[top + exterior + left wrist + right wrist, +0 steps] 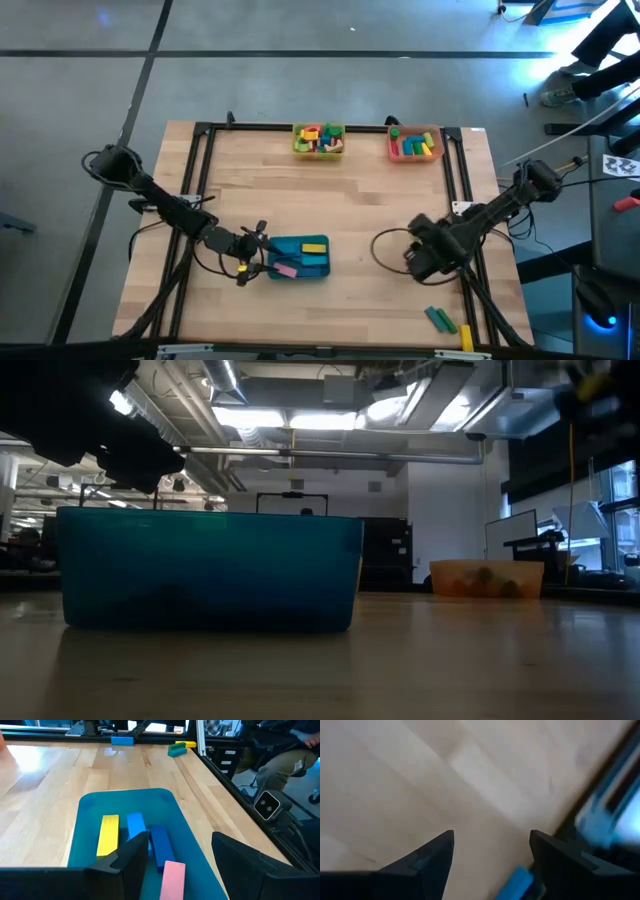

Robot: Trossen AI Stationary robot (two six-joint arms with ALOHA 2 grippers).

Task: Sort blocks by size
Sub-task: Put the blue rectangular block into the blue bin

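Note:
The teal tray (300,258) sits near the table's middle front and holds long blocks: a yellow bar (107,835), a light blue bar (135,824), a dark blue bar (161,845) and a pink bar (173,876). My left gripper (252,256) hovers open at the tray's left end, its fingers (131,861) above the blocks and pointing along the tray. My right gripper (425,258) stands open above bare wood to the tray's right, pointing steeply down. A blurred blue block (517,881) shows by its fingers; I cannot tell whether they touch.
A yellow tray (318,140) and an orange tray (415,144) with mixed blocks stand at the far edge. Loose green (437,318) and yellow (467,338) blocks lie at the near right corner. A black frame (205,180) borders the table. A person sits beyond the right edge (280,755).

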